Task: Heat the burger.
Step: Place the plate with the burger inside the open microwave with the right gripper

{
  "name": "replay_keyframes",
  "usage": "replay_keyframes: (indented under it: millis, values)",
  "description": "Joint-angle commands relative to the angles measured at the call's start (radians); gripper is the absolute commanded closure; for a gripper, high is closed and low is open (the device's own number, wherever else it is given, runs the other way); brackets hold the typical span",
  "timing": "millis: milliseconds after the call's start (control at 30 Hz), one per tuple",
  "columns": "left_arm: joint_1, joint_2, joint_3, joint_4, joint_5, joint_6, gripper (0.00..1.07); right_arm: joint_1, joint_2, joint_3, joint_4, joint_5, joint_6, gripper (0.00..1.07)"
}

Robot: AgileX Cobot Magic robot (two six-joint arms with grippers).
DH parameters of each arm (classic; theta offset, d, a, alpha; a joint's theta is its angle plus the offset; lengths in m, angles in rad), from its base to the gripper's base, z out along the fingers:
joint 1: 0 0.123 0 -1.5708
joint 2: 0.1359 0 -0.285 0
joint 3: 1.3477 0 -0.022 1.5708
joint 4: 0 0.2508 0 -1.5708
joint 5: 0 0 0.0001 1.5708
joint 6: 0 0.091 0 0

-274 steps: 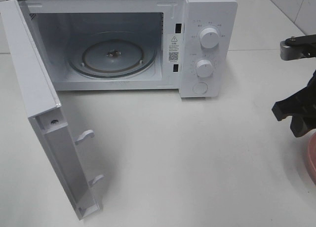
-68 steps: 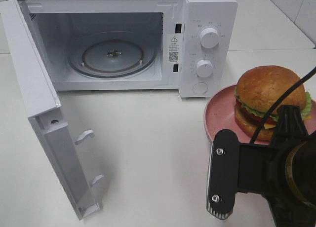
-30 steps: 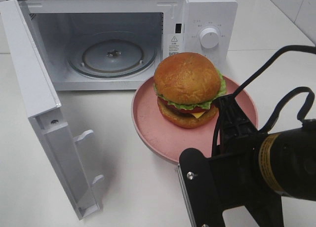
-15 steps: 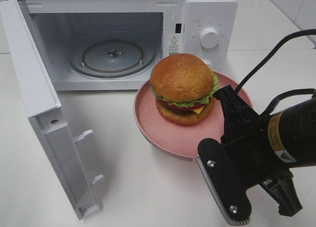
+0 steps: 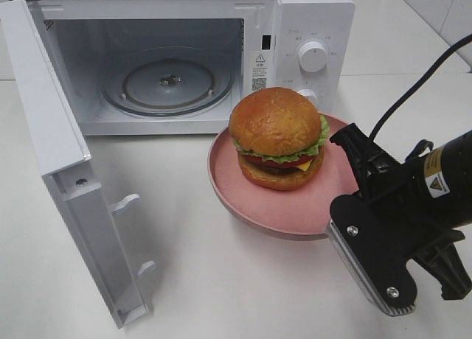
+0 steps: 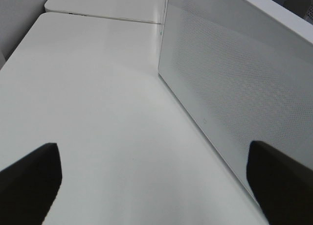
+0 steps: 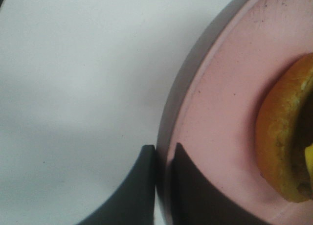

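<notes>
At centre right of the overhead frame, the burger (image 5: 276, 136) sits on a pink plate (image 5: 236, 191) before the open microwave (image 5: 317, 22) (its door (image 5: 51, 133) swung toward the lower left). The right tool (image 7: 161, 159) is clamped on the plate rim. The left tool (image 6: 151, 186) stands spread wide over the white desk (image 6: 88, 98).
</notes>
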Motion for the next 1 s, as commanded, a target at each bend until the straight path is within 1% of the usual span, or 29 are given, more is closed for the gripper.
replay_keyframes:
  millis: [33,67,167,500,667,1000]
  values:
    - [0.006,-0.007,0.001,-0.001,-0.008,0.000,0.09,-0.024,-0.010,-0.004,0.057,-0.059,-0.110,1.07]
    - [0.006,-0.007,0.001,-0.001,-0.008,0.000,0.09,-0.033,-0.010,-0.004,0.094,-0.063,-0.149,1.07]
    - [0.006,-0.007,0.001,-0.001,-0.008,0.000,0.09,-0.035,-0.006,-0.004,0.107,-0.063,-0.167,1.07]
    - [0.006,-0.007,0.001,-0.001,-0.008,0.000,0.09,-0.033,0.006,-0.015,0.098,-0.073,-0.152,1.07]
    - [0.006,-0.007,0.001,-0.001,-0.008,0.000,0.09,-0.033,0.037,-0.054,0.090,-0.075,-0.120,1.07]
    - [0.006,-0.007,0.001,-0.001,-0.008,0.000,0.09,0.025,0.149,-0.141,0.077,-0.084,-0.092,1.07]
